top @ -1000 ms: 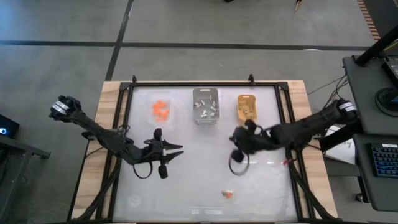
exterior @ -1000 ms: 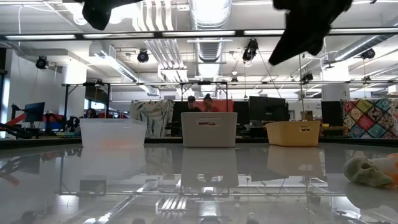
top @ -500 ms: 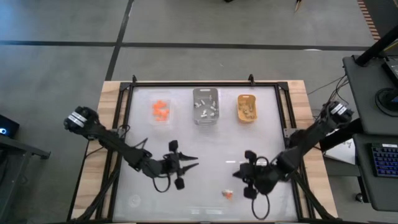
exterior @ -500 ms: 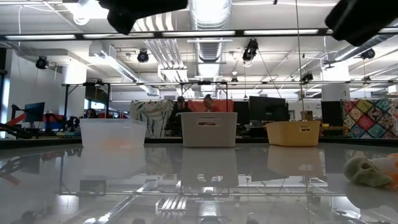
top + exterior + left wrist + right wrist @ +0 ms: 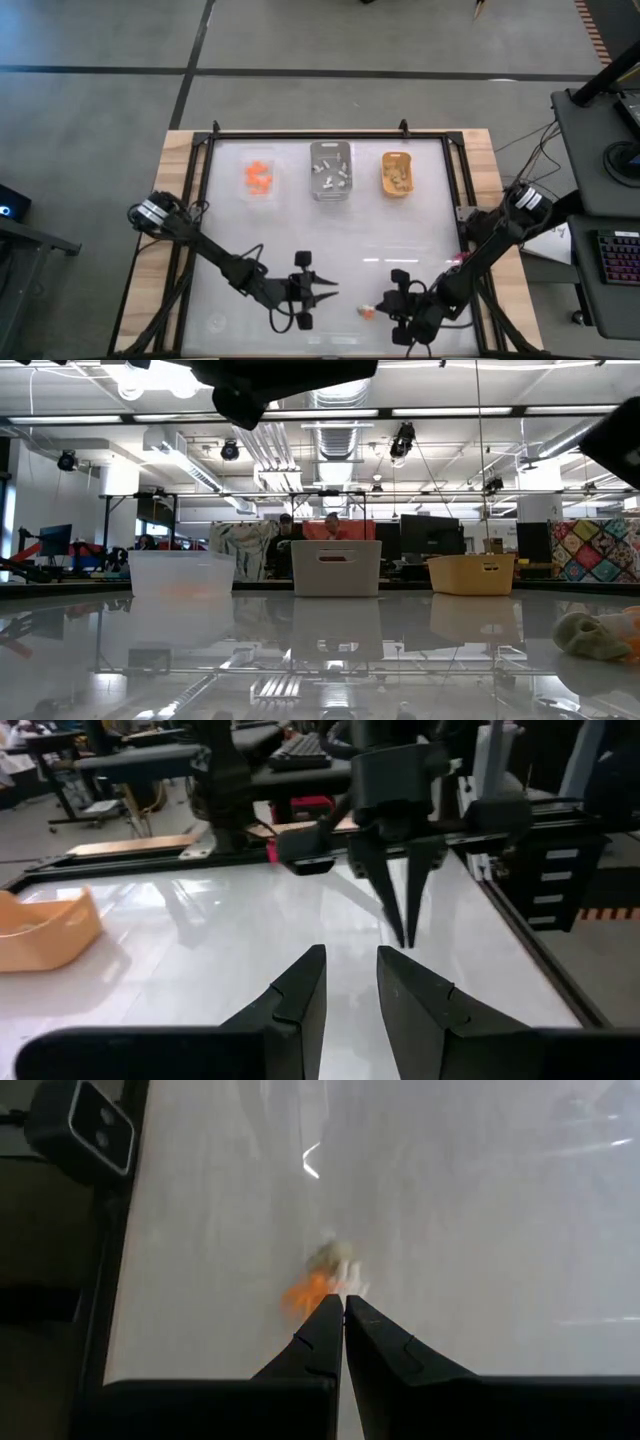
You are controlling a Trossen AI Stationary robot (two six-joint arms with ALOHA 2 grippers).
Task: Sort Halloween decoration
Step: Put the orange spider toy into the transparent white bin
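Left hand (image 5: pixel 322 291): arm stretched low from the surface's left edge toward the near middle, fingers pointing right, held a little apart with nothing between them; gap plain in the left wrist view (image 5: pixel 350 982).

Right hand (image 5: pixel 383 303): arm folded in from the right edge, reaching left along the near side, fingertips just beside the loose decoration. In the right wrist view (image 5: pixel 344 1308), fingers pressed together, empty, tips aimed at the piece and not gripping it.

Loose decoration (image 5: pixel 368 313): one small orange and pale trinket on the white surface (image 5: pixel 330 240) near its front edge, between the two hands. Right wrist view (image 5: pixel 322 1276) shows an orange part and a whitish part; shape blurred. Low view shows a pale lump (image 5: pixel 592 635) at far right, resting on the surface.

Trays along the far edge, high view only for contents:
- clear tray (image 5: pixel 259 178), orange pieces inside;
- grey tray (image 5: pixel 330 170), white/grey pieces inside;
- orange-yellow tray (image 5: pixel 396 173), tan pieces inside.

Low view shows tray walls only, contents hidden, save an orange tint through the clear one (image 5: pixel 182 574). Left wrist view adds the right hand's closed fingers head-on (image 5: pixel 400 885).
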